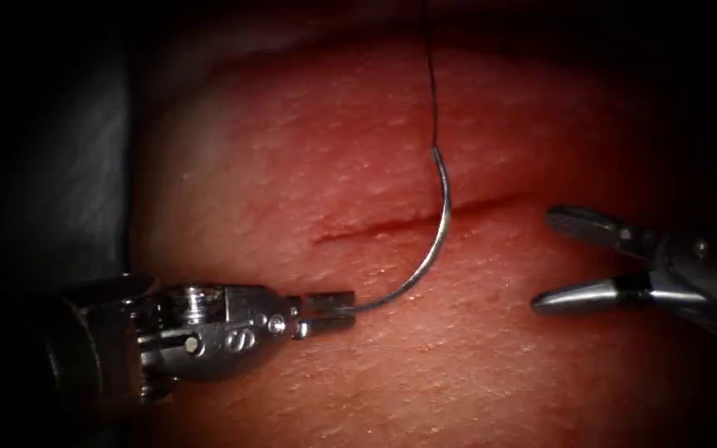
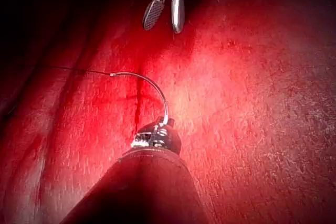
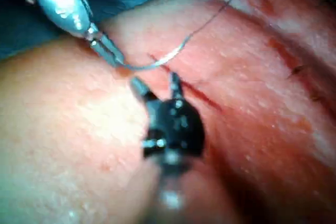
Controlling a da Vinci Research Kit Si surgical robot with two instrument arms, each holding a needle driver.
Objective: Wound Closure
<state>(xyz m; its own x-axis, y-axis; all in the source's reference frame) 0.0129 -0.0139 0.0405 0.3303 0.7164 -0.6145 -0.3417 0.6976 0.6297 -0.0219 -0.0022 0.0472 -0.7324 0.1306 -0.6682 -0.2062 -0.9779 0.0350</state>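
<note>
The left tool has its 2 jaws clamped on the needle at one end of its curve, the end away from the thread. The right tool holds nothing, its 2 jaws spread wide at the right end of the cut.

From the left tool's jaws the needle arcs up across the cut, free of the tissue as far as can be seen. The thread leaves the needle's upper end and runs straight up over the tissue. In the left wrist view the needle rises from the left tool, with the right tool beyond it.
</note>
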